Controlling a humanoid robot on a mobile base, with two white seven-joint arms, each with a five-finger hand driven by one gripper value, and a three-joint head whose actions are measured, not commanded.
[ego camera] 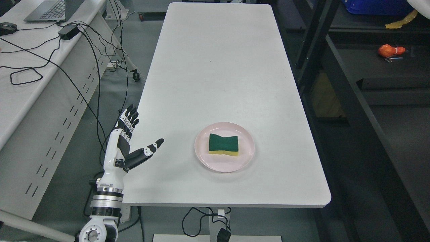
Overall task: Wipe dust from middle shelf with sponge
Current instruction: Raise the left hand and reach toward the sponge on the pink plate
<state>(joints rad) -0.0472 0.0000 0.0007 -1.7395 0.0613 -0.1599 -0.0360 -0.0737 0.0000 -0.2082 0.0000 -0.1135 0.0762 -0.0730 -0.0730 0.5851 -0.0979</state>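
A green-topped yellow sponge (223, 144) lies on a pink plate (205, 161) near the front of the white table (218, 67). My left hand (134, 141) is raised beside the table's left edge, well to the left of the plate, fingers spread and thumb pointing toward the sponge, holding nothing. The right arm does not show. A dark metal shelf unit (339, 77) stands to the right of the table.
A desk (20, 97) at the left carries a laptop (50, 10), a power adapter (69, 32) and loose black cables (94, 67) hanging down near my left arm. An orange object (389, 50) lies on the dark shelf at the upper right.
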